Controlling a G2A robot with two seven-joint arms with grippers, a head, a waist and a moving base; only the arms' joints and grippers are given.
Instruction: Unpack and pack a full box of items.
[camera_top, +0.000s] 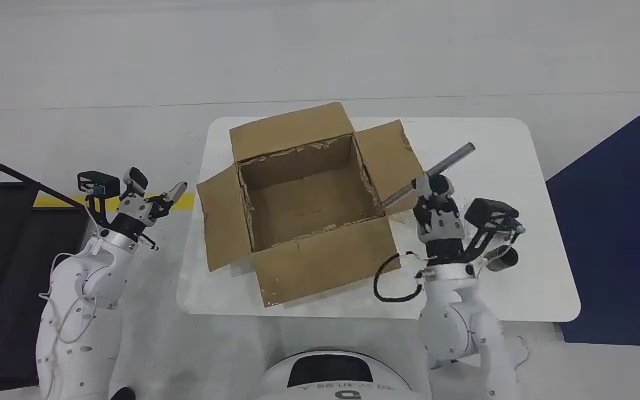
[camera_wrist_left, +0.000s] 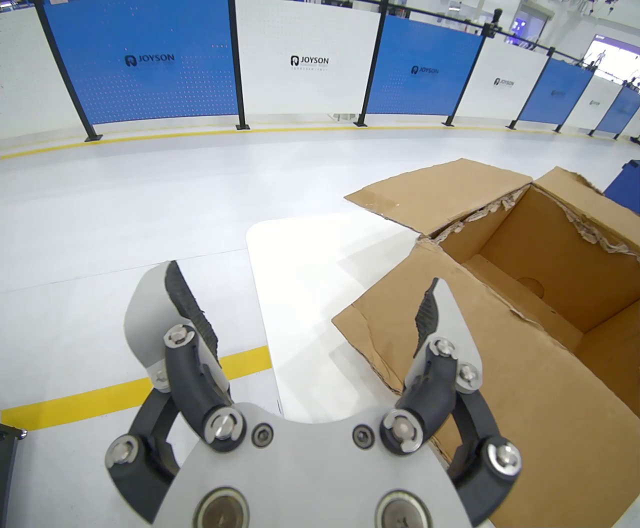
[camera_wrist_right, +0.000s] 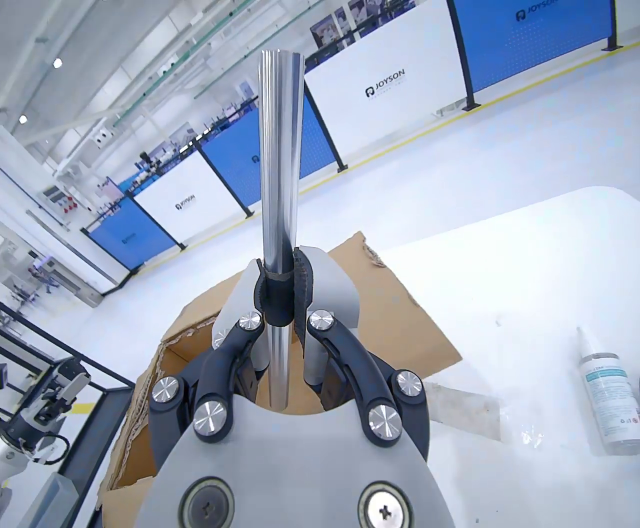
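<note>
An open cardboard box (camera_top: 300, 200) stands in the middle of the white table (camera_top: 500, 150), flaps spread out, and its floor shows bare cardboard. My right gripper (camera_top: 432, 192) is beside the box's right flap, shut on a shiny metal rod (camera_top: 445, 163). In the right wrist view the rod (camera_wrist_right: 280, 150) sticks out past the fingertips of the right gripper (camera_wrist_right: 283, 280), away from the box (camera_wrist_right: 400, 320). My left gripper (camera_top: 165, 197) hangs off the table's left edge. It stands open and empty (camera_wrist_left: 305, 275), facing the box (camera_wrist_left: 525, 280).
A small white bottle (camera_wrist_right: 605, 400) lies on the table to the right of the box, next to a clear plastic scrap (camera_wrist_right: 465, 405). Yellow floor tape (camera_wrist_left: 125, 390) runs under the left gripper. A dark frame (camera_top: 20, 190) stands at the far left.
</note>
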